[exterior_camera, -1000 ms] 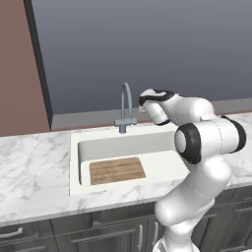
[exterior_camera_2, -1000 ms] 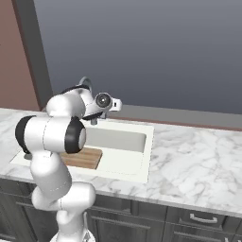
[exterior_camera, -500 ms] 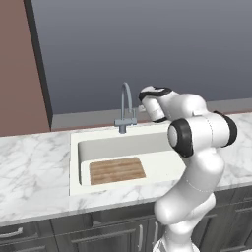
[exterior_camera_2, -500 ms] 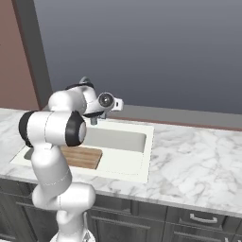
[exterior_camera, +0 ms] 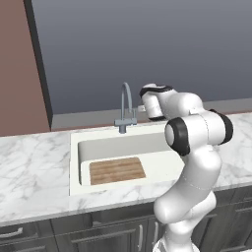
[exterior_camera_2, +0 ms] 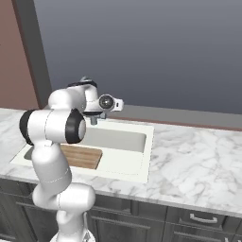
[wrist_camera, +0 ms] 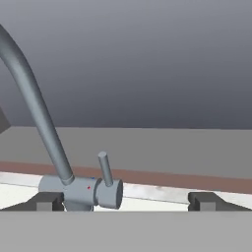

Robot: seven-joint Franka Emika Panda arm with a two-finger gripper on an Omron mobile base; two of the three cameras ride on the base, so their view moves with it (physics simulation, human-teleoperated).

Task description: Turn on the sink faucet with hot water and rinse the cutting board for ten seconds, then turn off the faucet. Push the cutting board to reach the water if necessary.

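Wooden cutting board (exterior_camera: 117,171) lies inside the sink (exterior_camera: 75,165) — pincer (wrist_camera: 125,201) spread by faucet (wrist_camera: 78,189)

— What sort of place is this?
— A kitchen. A wide white rectangular sink (exterior_camera: 75,162) sits in a grey-veined white marble countertop (exterior_camera: 29,167), with a slim grey metal gooseneck faucet (exterior_camera: 126,106) behind it.
— Anything else?
— Dark grey cabinet fronts with metal handles (exterior_camera_2: 198,220) run below, and a light brown wooden cutting board (exterior_camera: 117,170) lies in the basin.
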